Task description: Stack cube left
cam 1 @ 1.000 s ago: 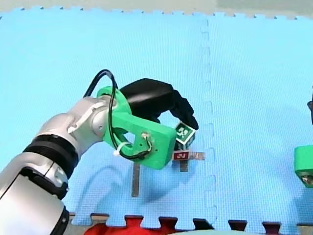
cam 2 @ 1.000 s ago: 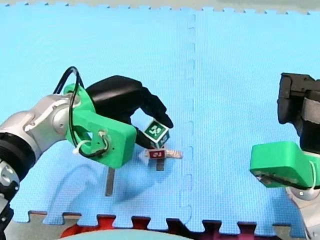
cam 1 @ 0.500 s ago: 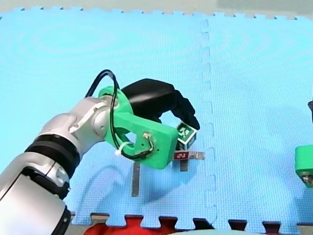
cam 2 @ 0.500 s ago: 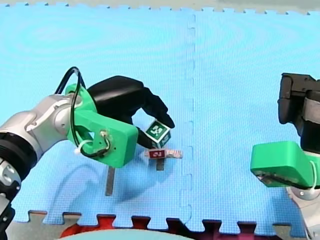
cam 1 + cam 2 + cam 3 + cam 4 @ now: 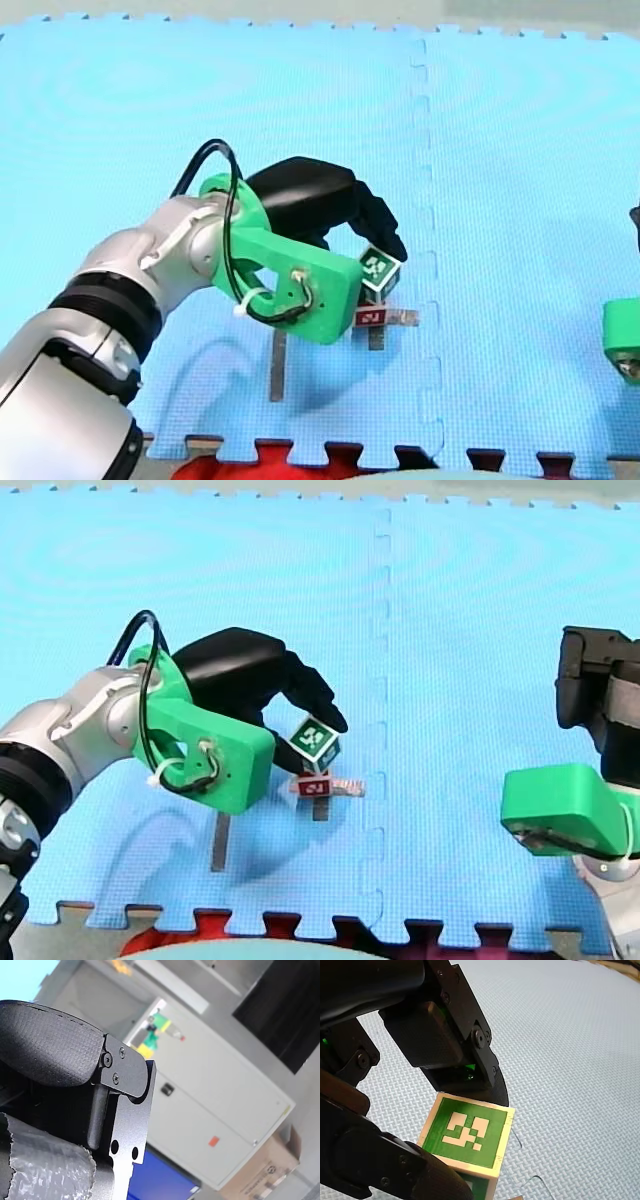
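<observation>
two cubes: a green cube (image 5: 315,744), tilted and clamped in the left hand (image 5: 262,680), sits just over a red cube (image 5: 314,787) on the blue foam mat (image 5: 450,600). the red cube is mostly hidden, so contact is unclear. the right hand (image 5: 592,695) is cut off at the right edge, and its state cannot be told.

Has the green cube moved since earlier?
No. The left hand holds the green cube tilted over the red cube, as before; right hand at the mat's right edge.
</observation>
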{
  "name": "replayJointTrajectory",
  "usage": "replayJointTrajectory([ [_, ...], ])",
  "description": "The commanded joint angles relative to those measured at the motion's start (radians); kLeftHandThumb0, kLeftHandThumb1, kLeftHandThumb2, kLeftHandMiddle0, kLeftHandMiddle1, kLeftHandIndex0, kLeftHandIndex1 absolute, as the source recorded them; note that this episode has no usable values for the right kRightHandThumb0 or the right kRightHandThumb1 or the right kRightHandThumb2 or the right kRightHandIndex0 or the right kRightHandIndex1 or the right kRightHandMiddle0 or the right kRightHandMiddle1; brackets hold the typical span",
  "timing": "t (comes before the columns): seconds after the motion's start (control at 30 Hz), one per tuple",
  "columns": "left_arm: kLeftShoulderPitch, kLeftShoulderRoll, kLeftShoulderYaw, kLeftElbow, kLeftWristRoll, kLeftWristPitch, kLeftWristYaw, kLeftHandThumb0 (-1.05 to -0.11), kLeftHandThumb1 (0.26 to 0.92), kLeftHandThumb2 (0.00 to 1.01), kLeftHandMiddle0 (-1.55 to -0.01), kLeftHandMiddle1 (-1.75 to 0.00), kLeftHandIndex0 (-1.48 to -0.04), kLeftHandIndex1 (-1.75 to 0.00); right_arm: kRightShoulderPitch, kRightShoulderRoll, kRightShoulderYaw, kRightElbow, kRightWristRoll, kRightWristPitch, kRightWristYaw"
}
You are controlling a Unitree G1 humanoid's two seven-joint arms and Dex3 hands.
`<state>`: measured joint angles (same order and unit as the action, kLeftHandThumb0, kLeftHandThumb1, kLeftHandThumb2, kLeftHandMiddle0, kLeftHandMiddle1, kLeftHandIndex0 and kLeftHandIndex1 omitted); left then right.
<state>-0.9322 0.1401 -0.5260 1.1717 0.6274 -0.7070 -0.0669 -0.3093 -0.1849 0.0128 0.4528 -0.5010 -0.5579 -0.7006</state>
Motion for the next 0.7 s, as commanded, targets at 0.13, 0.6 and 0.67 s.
replayJointTrajectory([
  [0.13,-0.008,0.007,-0.009,0.007,0.012,-0.001,0.013,-0.460,0.818,0.00,-1.04,-1.75,-1.30,0.00,0.007,-0.004,-0.006,-0.007,0.003,0.000,0.000],
  [0.6,0.000,0.003,-0.030,0.017,0.030,0.002,0.034,-0.461,0.823,0.00,-1.04,-1.75,-1.30,0.00,0.010,-0.002,-0.005,-0.015,0.001,0.003,0.000],
  [0.67,-0.001,0.002,-0.032,0.019,0.032,0.004,0.032,-0.461,0.824,0.00,-1.04,-1.75,-1.30,0.00,0.011,-0.002,-0.005,-0.016,0.002,0.003,0.001],
])
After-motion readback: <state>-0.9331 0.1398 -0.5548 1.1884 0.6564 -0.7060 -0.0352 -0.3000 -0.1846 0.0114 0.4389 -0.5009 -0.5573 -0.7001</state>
